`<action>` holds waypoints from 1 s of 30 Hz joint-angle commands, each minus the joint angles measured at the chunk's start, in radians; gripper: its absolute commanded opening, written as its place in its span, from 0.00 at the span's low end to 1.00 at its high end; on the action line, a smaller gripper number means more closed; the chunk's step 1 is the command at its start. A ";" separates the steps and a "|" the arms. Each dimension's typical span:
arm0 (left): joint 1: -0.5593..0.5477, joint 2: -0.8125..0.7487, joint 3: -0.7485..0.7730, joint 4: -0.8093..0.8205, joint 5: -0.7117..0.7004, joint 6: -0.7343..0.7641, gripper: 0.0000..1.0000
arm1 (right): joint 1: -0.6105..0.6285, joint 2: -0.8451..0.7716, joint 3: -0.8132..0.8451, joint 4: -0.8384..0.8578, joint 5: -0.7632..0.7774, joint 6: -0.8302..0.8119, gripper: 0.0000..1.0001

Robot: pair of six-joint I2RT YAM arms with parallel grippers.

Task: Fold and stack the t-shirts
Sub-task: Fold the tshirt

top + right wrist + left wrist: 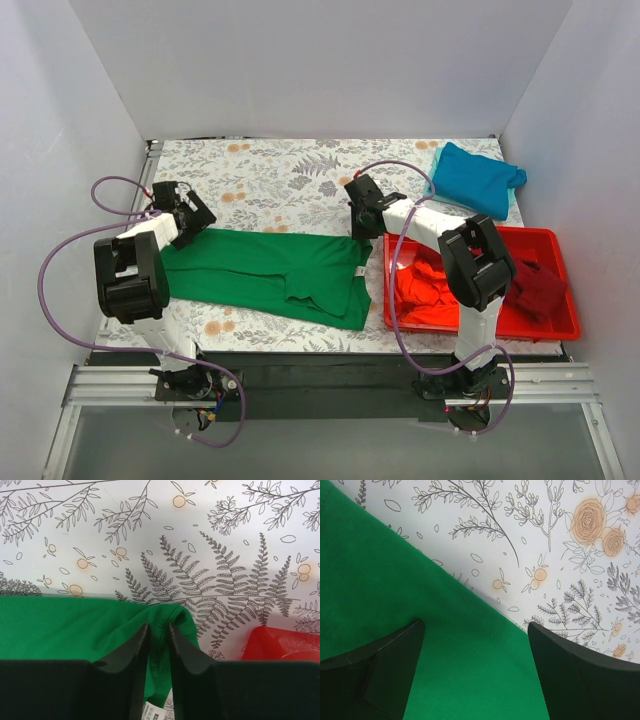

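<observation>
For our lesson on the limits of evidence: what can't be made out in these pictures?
Top view: the right arm hides where the orange-red shirt ends and the maroon shirt begins.
Right wrist view: bottom edge cuts off the label on the green shirt.
Left wrist view: whether the fingers touch the green shirt.

Three plain white panels box in the scene: a back wall (pixel 320 60), a left wall (pixel 50 120) and a right wall (pixel 590 120). All are matte and bare, and they meet at straight corners. The light is soft and even, casting only faint shadows. The table (pixel 300 150) is covered by a white cloth (pixel 290 180) printed with grey ferns, leafy twigs and pale orange flowers, and both wrist views show this print close up. Along the near edge runs a black strip (pixel 330 362), then silver aluminium rails (pixel 330 385). Below these lies a smooth grey surface (pixel 330 445).
</observation>
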 commanded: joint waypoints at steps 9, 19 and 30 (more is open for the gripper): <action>0.018 0.026 0.009 -0.072 -0.084 0.004 0.84 | -0.003 -0.018 0.020 -0.042 0.061 0.031 0.01; 0.075 0.054 0.005 -0.080 -0.107 -0.010 0.85 | -0.035 -0.058 -0.033 -0.042 0.038 0.124 0.01; 0.074 0.033 0.003 -0.072 -0.078 -0.012 0.85 | -0.046 -0.048 0.016 -0.042 0.025 0.126 0.01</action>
